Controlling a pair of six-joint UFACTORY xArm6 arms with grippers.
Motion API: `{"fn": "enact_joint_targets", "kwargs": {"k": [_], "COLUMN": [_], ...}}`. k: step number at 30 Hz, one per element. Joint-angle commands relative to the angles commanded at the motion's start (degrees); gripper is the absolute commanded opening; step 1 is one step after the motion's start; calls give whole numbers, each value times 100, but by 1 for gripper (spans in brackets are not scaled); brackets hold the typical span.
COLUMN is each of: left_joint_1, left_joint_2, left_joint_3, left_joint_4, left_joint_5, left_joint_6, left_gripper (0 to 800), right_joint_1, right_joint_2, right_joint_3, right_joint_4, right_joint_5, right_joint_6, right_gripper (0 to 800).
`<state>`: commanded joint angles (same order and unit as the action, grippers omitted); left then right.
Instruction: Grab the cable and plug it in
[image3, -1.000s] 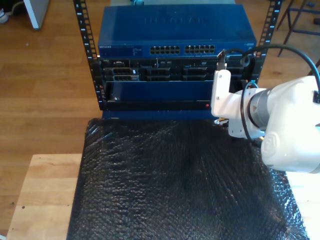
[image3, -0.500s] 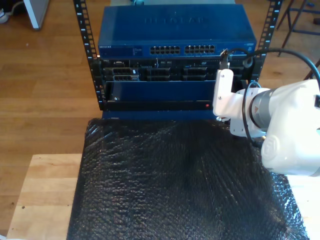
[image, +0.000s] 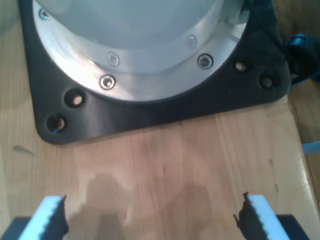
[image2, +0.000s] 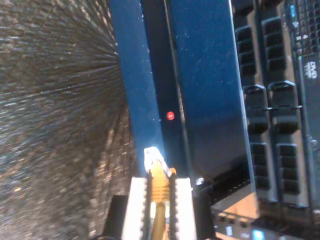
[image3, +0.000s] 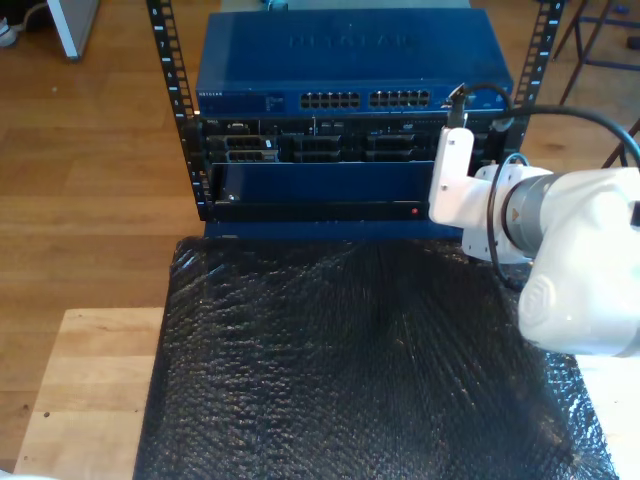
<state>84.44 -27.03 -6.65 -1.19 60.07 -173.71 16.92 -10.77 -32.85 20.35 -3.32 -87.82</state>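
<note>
In the exterior view, going from its left, we see the pale wooden bench (image3: 90, 380) with a black bubble-wrap mat (image3: 370, 370) spread over most of it. Behind the mat stands a black rack (image3: 178, 110) holding a blue network switch (image3: 350, 60) with two blocks of ports (image3: 365, 99) along its front edge, darker modules below that, and a blue panel (image3: 320, 185) with a small red light (image3: 415, 211) near its end toward the exterior view's right. At the exterior view's right our white arm (image3: 570, 260) reaches toward the rack front, its white wrist piece standing just in front of the modules.

In the first wrist view, my first gripper (image: 150, 220) has its jaws standing wide apart with nothing between them, over bare wood, facing a black base plate (image: 160, 100) that carries a round metal flange (image: 145, 45).

In the second wrist view, my second gripper (image2: 160, 200) is clamped on the cable (image2: 159, 200): the yellowish cord runs up between the two white fingers (image2: 137, 205), and the clear plug (image2: 153, 159) sticks out past their tips. The plug is near the blue panel, close to the red light and apart from it, while the rows of dark module ports (image2: 272, 125) lie farther off beside the panel. We cannot tell whether the plug touches the panel.
</note>
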Motion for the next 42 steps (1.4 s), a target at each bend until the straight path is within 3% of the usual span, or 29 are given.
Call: {"fn": "enact_joint_targets", "kwargs": {"k": [15, 24, 34, 42], "left_joint_1": [0, 0, 0, 0], "left_joint_2": [9, 9, 0, 0], "left_joint_3": [0, 0, 0, 0], "left_joint_4": [-9, 0, 0, 0], "left_joint_5": [0, 0, 0, 0], "left_joint_6": [0, 0, 0, 0], "left_gripper": [800, 800, 800, 800], "right_joint_1": [167, 158, 132, 273], "right_joint_2": [448, 914, 1029, 967], "right_joint_3": [-79, -651, -475, -290], "right_joint_4": [-18, -18, -9, -18], "right_joint_5": [-1064, -1116, -1134, -1767], "right_joint_6": [-26, -26, -26, -35], "right_gripper": [0, 0, 0, 0]}}
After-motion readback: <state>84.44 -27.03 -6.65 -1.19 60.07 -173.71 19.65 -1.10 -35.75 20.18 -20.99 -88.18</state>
